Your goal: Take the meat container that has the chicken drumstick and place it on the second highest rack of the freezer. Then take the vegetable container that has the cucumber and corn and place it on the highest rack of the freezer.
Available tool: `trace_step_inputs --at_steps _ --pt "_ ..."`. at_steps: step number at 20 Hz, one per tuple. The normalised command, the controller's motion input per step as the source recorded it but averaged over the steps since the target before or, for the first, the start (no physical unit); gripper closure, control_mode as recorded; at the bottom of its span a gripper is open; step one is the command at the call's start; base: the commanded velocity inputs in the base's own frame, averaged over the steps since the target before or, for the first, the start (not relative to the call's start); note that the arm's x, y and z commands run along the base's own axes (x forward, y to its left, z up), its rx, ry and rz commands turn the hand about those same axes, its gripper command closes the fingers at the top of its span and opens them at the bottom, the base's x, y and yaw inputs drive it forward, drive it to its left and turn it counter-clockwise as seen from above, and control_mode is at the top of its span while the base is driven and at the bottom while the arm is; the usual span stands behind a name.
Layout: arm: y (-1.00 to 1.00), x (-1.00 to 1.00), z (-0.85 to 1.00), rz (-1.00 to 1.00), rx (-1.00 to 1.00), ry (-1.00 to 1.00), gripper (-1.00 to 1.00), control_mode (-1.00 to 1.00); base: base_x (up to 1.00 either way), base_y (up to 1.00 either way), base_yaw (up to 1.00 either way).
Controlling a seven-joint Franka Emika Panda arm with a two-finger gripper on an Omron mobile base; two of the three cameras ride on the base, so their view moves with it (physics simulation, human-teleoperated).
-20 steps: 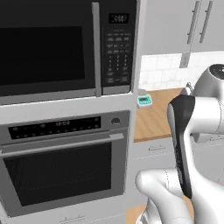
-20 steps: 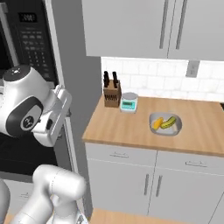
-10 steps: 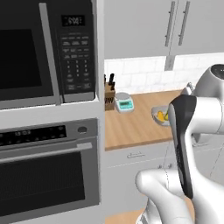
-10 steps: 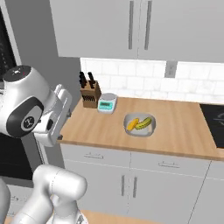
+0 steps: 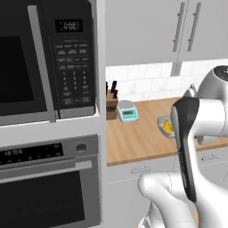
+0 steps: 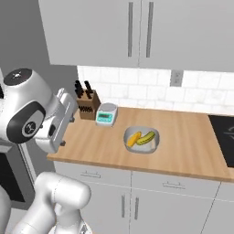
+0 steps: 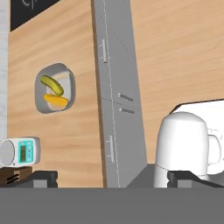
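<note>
Two vegetables lie side by side in the vegetable container [image 6: 142,139], a pale grey bowl on the wooden counter [image 6: 183,146]: the corn [image 6: 133,139] toward the bowl's left in the right base view, the cucumber [image 6: 146,138] just beside it on the right. In the hand view the bowl [image 7: 56,88] sits rolled sideways, with the cucumber [image 7: 52,85] above the corn [image 7: 55,101]. From the left base view the bowl [image 5: 164,125] is partly hidden behind the arm, and a bit of yellow corn [image 5: 167,127] shows.

Near the bowl, toward the wall, stands a small teal kitchen scale [image 6: 106,114], and just beside that a knife block [image 6: 87,104] with dark handles — both well apart from the bowl's rim. White drawers and cupboard doors [image 6: 137,205] run under the counter, grey wall cabinets [image 6: 137,32] hang above it, and a black cooktop [image 6: 224,137] is set into the counter's far right end.

Further left (in the left base view) a microwave [image 5: 44,58] sits over a built-in oven [image 5: 44,182].

The gripper [image 7: 111,177] is high above the floor beside the counter, its jaws spread wide with nothing between them — the two dark fingertips [image 7: 43,177] stand far apart at the bottom of the hand view.
</note>
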Motion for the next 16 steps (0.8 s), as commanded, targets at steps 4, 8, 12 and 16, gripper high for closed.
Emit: trace_step_inputs --at_steps 4,8,12,16 --pt "0.00 0.00 0.00 0.00 0.00 0.00 -1.00 1.00 0.55 -0.22 0.00" --pt "0.00 0.00 0.00 0.00 0.00 0.00 -1.00 1.00 0.52 -0.37 0.00" --pt "0.00 0.00 0.00 0.00 0.00 0.00 -1.00 1.00 0.12 -0.58 0.00" --pt "0.00 0.00 0.00 0.00 0.00 0.00 -1.00 1.00 0.03 -0.64 0.00"
